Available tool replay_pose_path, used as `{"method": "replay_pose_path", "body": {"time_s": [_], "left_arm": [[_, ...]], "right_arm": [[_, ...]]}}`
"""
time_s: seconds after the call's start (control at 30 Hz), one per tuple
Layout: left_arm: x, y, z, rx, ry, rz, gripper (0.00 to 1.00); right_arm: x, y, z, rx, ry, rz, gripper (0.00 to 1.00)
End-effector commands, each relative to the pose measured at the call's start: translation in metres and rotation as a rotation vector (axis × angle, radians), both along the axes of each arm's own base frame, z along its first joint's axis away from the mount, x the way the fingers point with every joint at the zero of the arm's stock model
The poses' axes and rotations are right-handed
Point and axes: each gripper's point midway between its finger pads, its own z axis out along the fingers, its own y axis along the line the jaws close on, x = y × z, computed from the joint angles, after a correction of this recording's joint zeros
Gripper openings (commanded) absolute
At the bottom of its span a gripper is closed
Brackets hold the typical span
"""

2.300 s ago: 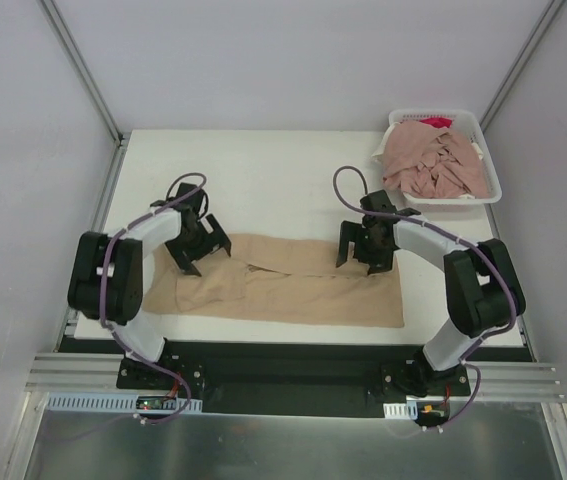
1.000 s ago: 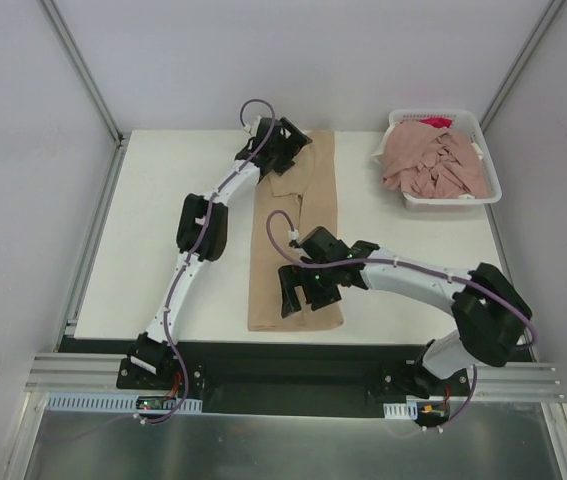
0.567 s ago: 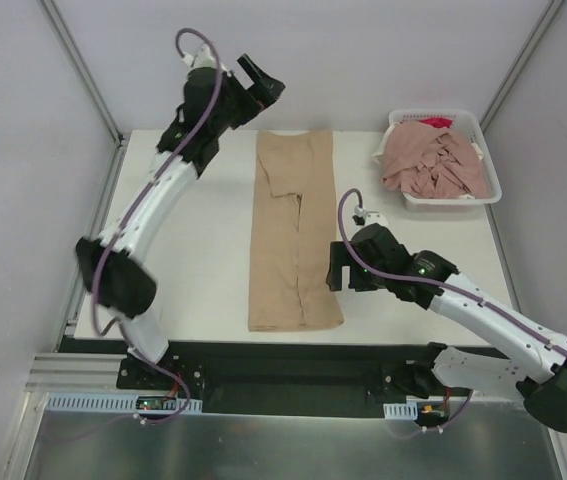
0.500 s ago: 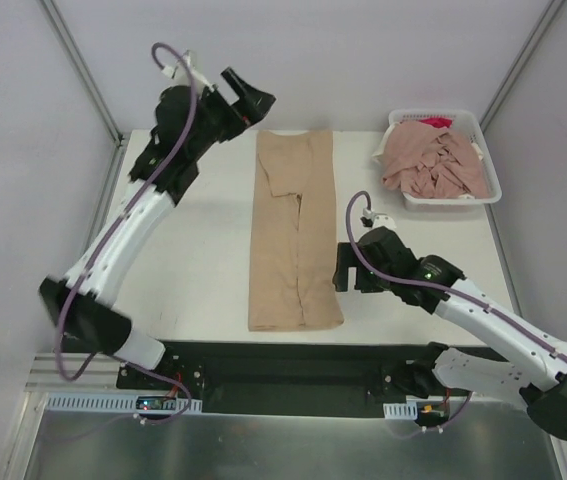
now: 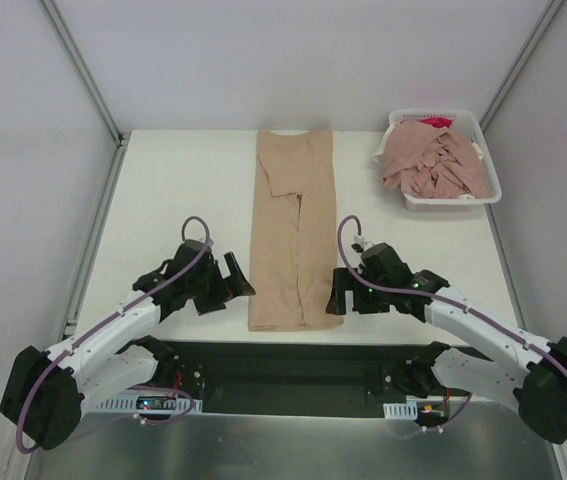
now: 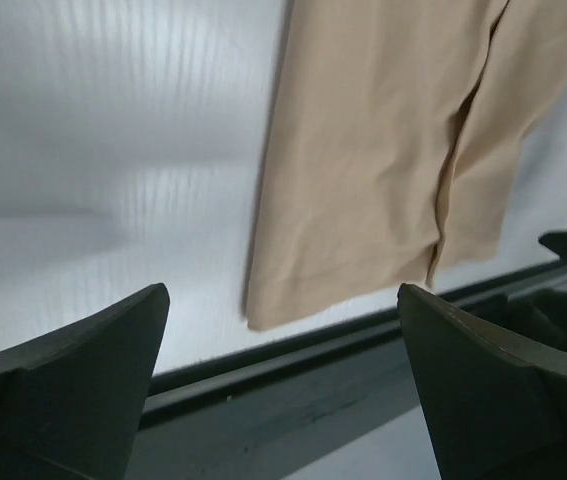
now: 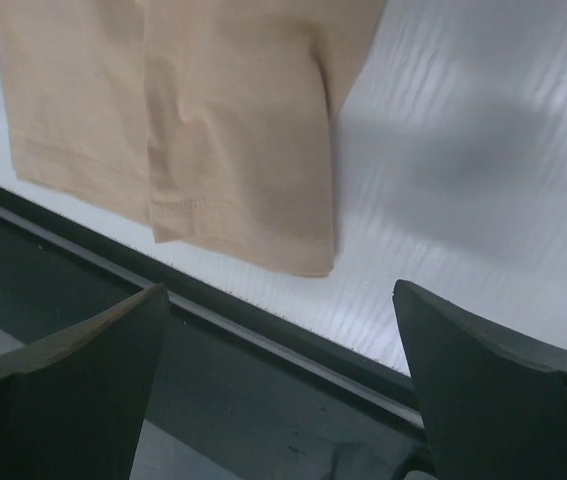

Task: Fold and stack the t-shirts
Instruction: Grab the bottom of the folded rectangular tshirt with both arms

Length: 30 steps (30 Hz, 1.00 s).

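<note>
A pale grey booth with plain walls point(image 5: 293, 60) encloses the work area; slim metal posts point(image 5: 81, 68) run up its left and right corners. Inside sits a white table point(image 5: 163, 190) with a faintly ribbed surface, seen from above. A dark strip and a silver rail point(image 5: 293, 375) run along its near edge, where the two robot arms are bolted.

A tan t-shirt point(image 5: 293, 230) lies flat in the middle of the table, folded into a long narrow strip that reaches from the far edge almost to the near edge. One layer overlaps the other along its length, and the hem at the near end is slightly uneven.

A white lattice basket point(image 5: 493, 182) stands at the far right corner, well apart from the strip. It holds a crumpled heap of pink t-shirts point(image 5: 433, 165).

Both arms are bent low over the near part of the table. The left gripper point(image 5: 231, 285) hovers just left of the strip's near end, its jaws spread wide and holding nothing. The right gripper point(image 5: 341, 292) sits just beside the strip's near right corner, jaws also spread wide and empty.
</note>
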Motion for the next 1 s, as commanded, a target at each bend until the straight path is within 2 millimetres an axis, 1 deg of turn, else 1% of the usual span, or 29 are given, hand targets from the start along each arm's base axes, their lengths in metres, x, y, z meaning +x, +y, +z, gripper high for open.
{"method": "replay_pose_path", "body": {"time_s": [0.0,0.03,0.07,0.1,0.13,0.17,0.2,0.23,0.27,0.33,0.37,0.4,0.47,0.53,0.57,0.6,0.67,0.7,0.77,0.8,0.83,0.87,0.9,0.97], "left_arm": [[-0.032,-0.029,0.005,-0.113,0.079,-0.113,0.97],[-0.037,-0.033,0.002,-0.108,0.098,-0.137,0.94],[-0.045,-0.038,0.000,-0.110,0.118,-0.175,0.93],[-0.049,-0.041,-0.006,-0.095,0.143,-0.190,0.90],[-0.053,-0.041,-0.010,-0.087,0.166,-0.191,0.83],[-0.058,-0.042,-0.016,-0.073,0.194,-0.197,0.81],[-0.060,-0.043,-0.020,-0.068,0.212,-0.190,0.78],[-0.063,-0.041,-0.025,-0.056,0.230,-0.181,0.76],[-0.065,-0.039,-0.031,-0.032,0.235,-0.170,0.70],[-0.069,-0.036,-0.040,-0.014,0.269,-0.152,0.65],[-0.072,-0.035,-0.044,-0.003,0.283,-0.150,0.58],[-0.073,-0.035,-0.045,-0.002,0.291,-0.147,0.54],[-0.077,-0.036,-0.048,0.004,0.311,-0.151,0.49],[-0.083,-0.038,-0.051,0.010,0.325,-0.161,0.46],[-0.085,-0.038,-0.053,0.017,0.333,-0.162,0.42],[-0.087,-0.037,-0.055,0.029,0.338,-0.163,0.39],[-0.090,-0.036,-0.061,0.046,0.361,-0.160,0.38],[-0.090,-0.036,-0.063,0.051,0.369,-0.155,0.38],[-0.091,-0.037,-0.067,0.068,0.376,-0.163,0.36],[-0.090,-0.038,-0.067,0.077,0.375,-0.168,0.32],[-0.089,-0.037,-0.069,0.086,0.377,-0.166,0.25],[-0.089,-0.036,-0.071,0.096,0.386,-0.162,0.23],[-0.089,-0.037,-0.072,0.099,0.390,-0.161,0.22],[-0.089,-0.035,-0.076,0.112,0.399,-0.154,0.22]], "right_arm": [[-0.015,0.028,-0.010,0.119,0.111,0.105,0.99],[-0.015,0.028,-0.013,0.114,0.119,0.105,0.99],[-0.015,0.027,-0.019,0.099,0.138,0.099,0.97],[-0.015,0.025,-0.023,0.089,0.151,0.089,0.96],[-0.015,0.025,-0.027,0.084,0.161,0.085,0.93],[-0.016,0.024,-0.032,0.078,0.179,0.076,0.92],[-0.016,0.023,-0.035,0.077,0.187,0.066,0.91],[-0.015,0.023,-0.038,0.082,0.187,0.058,0.87],[-0.015,0.023,-0.041,0.080,0.192,0.050,0.85],[-0.012,0.017,-0.048,0.053,0.189,0.027,0.81],[-0.012,0.015,-0.051,0.041,0.193,0.020,0.78],[-0.010,0.012,-0.053,0.034,0.191,0.003,0.76],[-0.014,0.008,-0.059,0.024,0.212,-0.013,0.73],[-0.014,0.009,-0.061,0.039,0.222,-0.028,0.68],[-0.017,0.007,-0.064,0.041,0.229,-0.030,0.65],[-0.018,0.008,-0.064,0.048,0.232,-0.031,0.59],[-0.020,0.006,-0.067,0.050,0.234,-0.043,0.53],[-0.020,0.006,-0.067,0.052,0.231,-0.051,0.48],[-0.020,0.004,-0.069,0.048,0.226,-0.057,0.45],[-0.020,0.004,-0.070,0.045,0.230,-0.062,0.41],[-0.021,0.004,-0.071,0.041,0.234,-0.058,0.38],[-0.022,0.004,-0.071,0.046,0.239,-0.055,0.35],[-0.023,0.004,-0.073,0.049,0.242,-0.056,0.30],[-0.025,0.004,-0.074,0.053,0.251,-0.060,0.27]]}}
